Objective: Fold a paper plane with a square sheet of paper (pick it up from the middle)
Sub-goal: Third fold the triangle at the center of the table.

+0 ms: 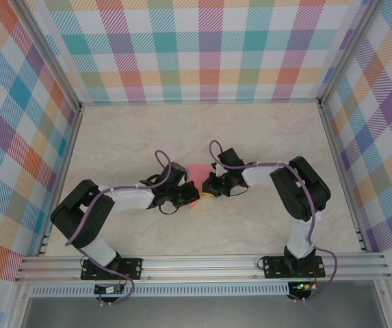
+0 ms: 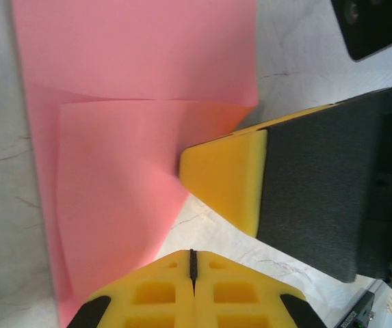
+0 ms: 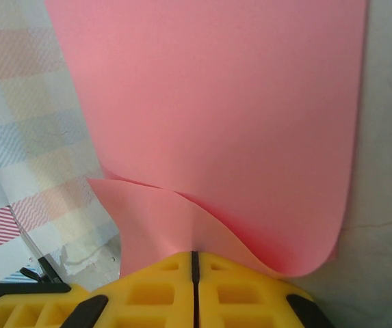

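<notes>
The square sheet of paper [image 1: 197, 179] is salmon pink and lies partly folded at the middle of the table, between the two grippers. In the right wrist view the sheet of paper [image 3: 223, 102] curls up, and one flap runs into my right gripper [image 3: 194, 255], which is shut on it. My left gripper [image 2: 193, 254] is shut just right of the paper's [image 2: 127, 82] edge, with nothing seen between its fingers. The right gripper's yellow fingertip [image 2: 230, 178] touches the paper's fold there. From above, the left gripper [image 1: 184, 198] and right gripper [image 1: 209, 188] nearly meet. A paper plane is out of view.
The marbled table [image 1: 148, 130] is walled by checked panels [image 1: 202, 48] on three sides, with aluminium rails [image 1: 202, 263] along the near edge. The right arm's black body [image 2: 332, 191] stands close to my left fingers.
</notes>
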`<state>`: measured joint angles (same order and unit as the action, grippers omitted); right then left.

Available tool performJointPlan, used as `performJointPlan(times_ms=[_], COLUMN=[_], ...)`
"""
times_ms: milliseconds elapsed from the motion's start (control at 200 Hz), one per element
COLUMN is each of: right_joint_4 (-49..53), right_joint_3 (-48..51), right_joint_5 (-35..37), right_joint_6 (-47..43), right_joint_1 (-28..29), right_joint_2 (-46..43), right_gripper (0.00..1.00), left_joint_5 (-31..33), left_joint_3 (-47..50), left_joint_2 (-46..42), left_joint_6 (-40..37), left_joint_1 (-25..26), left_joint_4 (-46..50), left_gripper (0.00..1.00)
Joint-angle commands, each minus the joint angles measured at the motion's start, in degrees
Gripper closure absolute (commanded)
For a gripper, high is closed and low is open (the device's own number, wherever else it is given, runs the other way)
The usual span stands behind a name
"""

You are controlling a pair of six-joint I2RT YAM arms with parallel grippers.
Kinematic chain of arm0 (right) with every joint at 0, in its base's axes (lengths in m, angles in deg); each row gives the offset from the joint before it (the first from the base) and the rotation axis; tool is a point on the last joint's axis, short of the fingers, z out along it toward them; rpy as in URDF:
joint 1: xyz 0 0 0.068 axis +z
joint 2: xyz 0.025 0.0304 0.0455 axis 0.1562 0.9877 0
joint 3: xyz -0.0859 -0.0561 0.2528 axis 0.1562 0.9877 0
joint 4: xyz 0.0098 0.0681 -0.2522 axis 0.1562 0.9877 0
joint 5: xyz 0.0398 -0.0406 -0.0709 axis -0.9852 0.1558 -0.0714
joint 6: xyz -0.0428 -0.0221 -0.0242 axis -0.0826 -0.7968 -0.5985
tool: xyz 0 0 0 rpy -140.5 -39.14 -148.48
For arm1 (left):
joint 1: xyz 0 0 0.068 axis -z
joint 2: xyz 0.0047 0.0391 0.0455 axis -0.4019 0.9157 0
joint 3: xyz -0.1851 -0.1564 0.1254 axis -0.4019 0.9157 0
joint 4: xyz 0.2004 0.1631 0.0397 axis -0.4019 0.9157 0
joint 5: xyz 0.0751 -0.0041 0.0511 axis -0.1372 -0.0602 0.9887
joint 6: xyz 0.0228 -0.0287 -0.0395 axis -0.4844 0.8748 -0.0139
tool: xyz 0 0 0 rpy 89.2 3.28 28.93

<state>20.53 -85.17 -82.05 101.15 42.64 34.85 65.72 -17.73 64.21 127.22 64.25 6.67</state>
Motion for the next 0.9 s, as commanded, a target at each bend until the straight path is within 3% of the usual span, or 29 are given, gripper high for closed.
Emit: performJointPlan(times_ms=[0,215,895], right_joint_4=[3.81,4.15,4.75], right_joint_3=[0.91,0.91,0.91], right_joint_5=[3.92,3.9,4.16], right_joint_6=[-0.55,-0.81,-0.81], right_joint_1=[0.08,0.1,0.06], right_joint_2=[3.01,3.0,3.34], right_gripper=[0.93,0.93,0.93], left_joint_5=[-0.68,3.53,3.03], left_joint_3=[-0.7,-0.24,5.11], left_joint_2=[1.91,2.1,0.69], left_joint_6=[1.11,-1.84,-2.48], left_joint_1=[0.97,1.31,1.5], left_joint_4=[-1.79,2.84,5.53], left_gripper=[0.96,0.96,0.96])
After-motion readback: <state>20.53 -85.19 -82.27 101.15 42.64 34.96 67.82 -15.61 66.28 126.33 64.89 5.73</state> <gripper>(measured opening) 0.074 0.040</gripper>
